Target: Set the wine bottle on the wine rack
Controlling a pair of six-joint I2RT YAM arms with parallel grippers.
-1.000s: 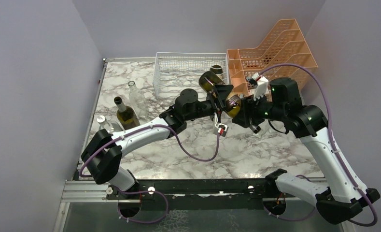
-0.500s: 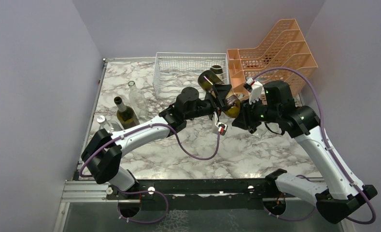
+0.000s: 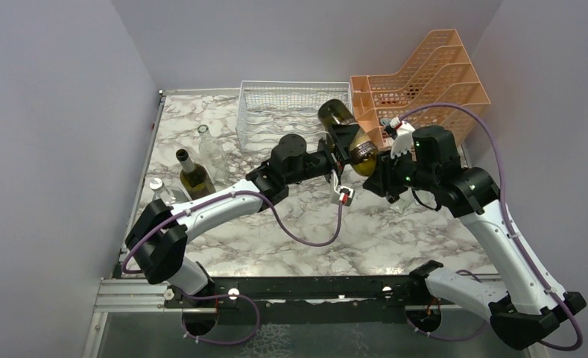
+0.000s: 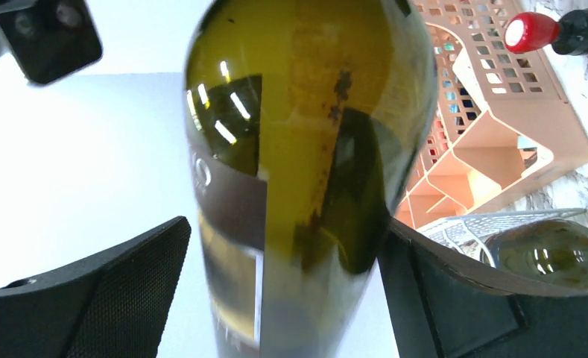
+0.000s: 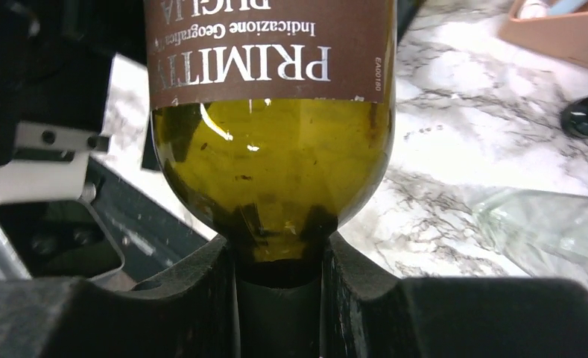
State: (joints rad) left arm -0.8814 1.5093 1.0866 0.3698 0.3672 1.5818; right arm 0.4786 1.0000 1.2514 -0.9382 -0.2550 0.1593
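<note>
Olive-green glass wine bottle (image 3: 348, 128) held off the marble table (image 3: 395, 231), lying tilted, base raised over the near right corner of the white wire wine rack (image 3: 276, 104), just beside the orange perforated file tray (image 3: 425, 74). Right tool (image 5: 279, 298) clenched on the neck, a finger pressed to each side. Left tool (image 4: 283, 298) straddles the labelled body; its jaws are wide open, so it does not grip. Dark upright bottle (image 3: 194, 175) stands near the table's left edge, well apart

Left end effector (image 3: 342, 147) open, right (image 3: 374, 158) clamped (facing)
</note>
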